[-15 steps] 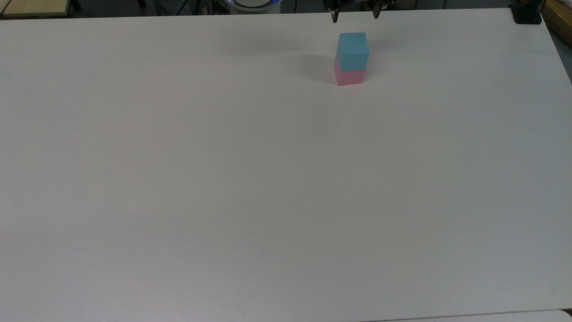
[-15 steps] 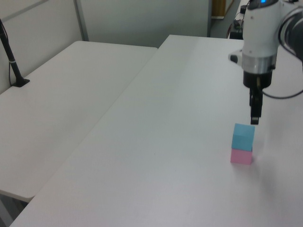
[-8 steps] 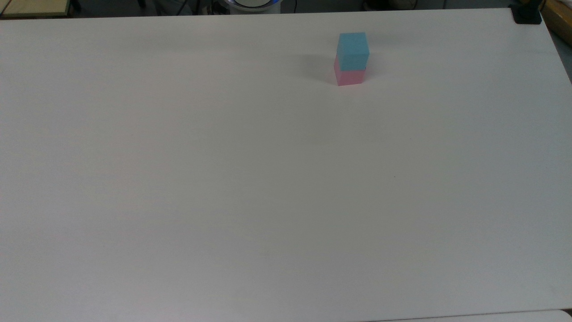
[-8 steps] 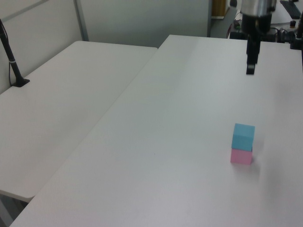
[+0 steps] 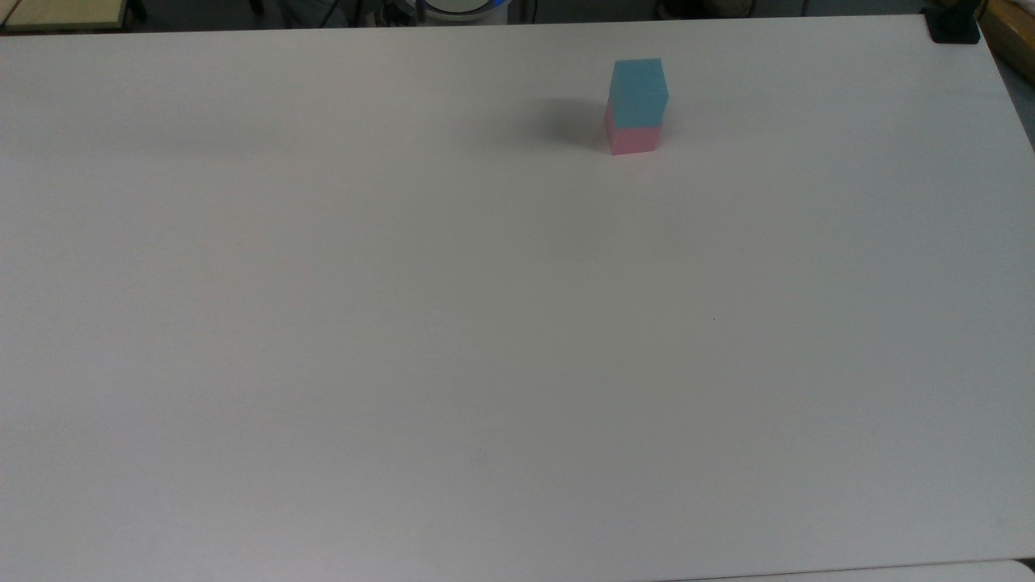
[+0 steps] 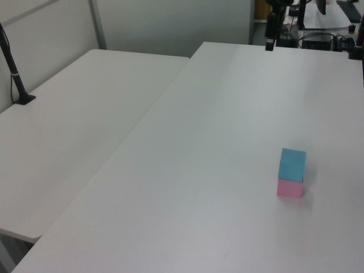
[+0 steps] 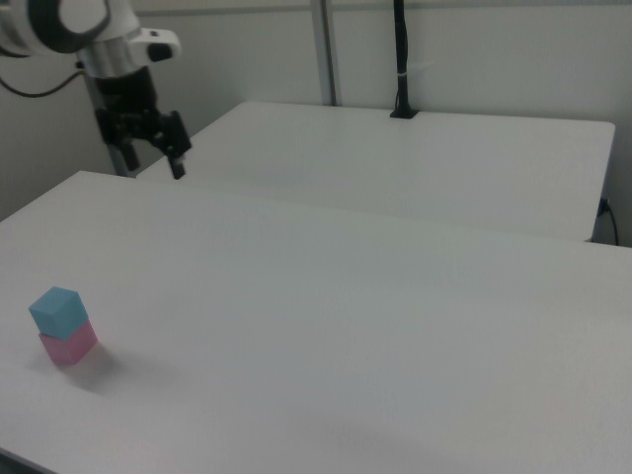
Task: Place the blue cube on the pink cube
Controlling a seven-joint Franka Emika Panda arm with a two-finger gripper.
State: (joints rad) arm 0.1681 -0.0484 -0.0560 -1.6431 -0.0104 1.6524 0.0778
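Blue cube (image 5: 638, 90) sits squarely atop the pink cube (image 5: 633, 137) near the white bench's (image 5: 517, 323) far edge in the top view, stack apparently complete, while the claw (image 7: 151, 158), prongs apart, hangs well clear.

The scene is evenly and softly lit from above, without glare. A faint, diffuse shadow is cast on the white table (image 5: 404, 323) toward the top view's left of the stacked cubes.
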